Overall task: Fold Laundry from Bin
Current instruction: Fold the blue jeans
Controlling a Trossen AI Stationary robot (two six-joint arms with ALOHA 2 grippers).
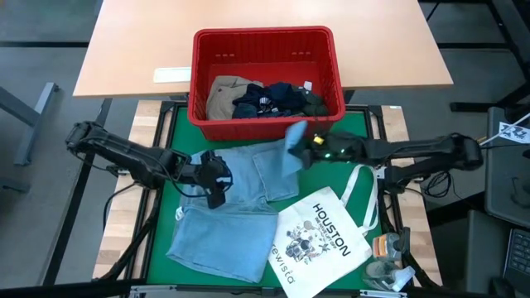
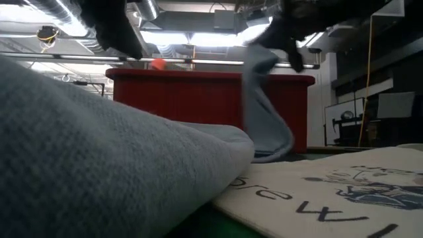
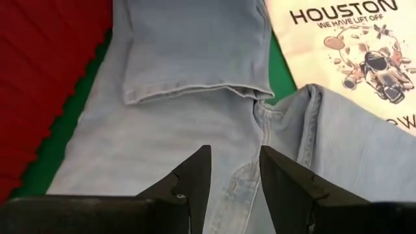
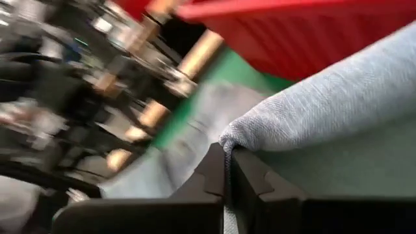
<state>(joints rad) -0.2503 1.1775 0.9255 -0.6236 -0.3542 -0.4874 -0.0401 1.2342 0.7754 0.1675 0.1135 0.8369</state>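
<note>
Light blue denim jeans [image 1: 228,211] lie spread on the green mat [image 1: 178,132], in front of the red bin [image 1: 265,35]. The bin holds khaki [image 1: 222,93], navy [image 1: 269,99] and dark green [image 1: 319,103] garments. My right gripper [image 4: 227,162] is shut on the denim at its far right end, just before the bin. My left gripper [image 3: 235,170] hovers open above the left part of the jeans [image 3: 162,130], with nothing between its fingers. My right gripper pinches a rounded fold of the denim [image 4: 229,140] between its two shut fingers, coming nearly level from the table's right. That end is lifted clear, and a strip of it [image 2: 268,112] hangs slack below the fingers down to the mat, in front of the bin.
A white tote bag printed HOUSTON [image 1: 323,240] lies on the mat at the near right, beside the jeans. Small clutter [image 1: 389,257] sits at the near right corner. A wooden tabletop [image 1: 132,50] stretches behind the bin.
</note>
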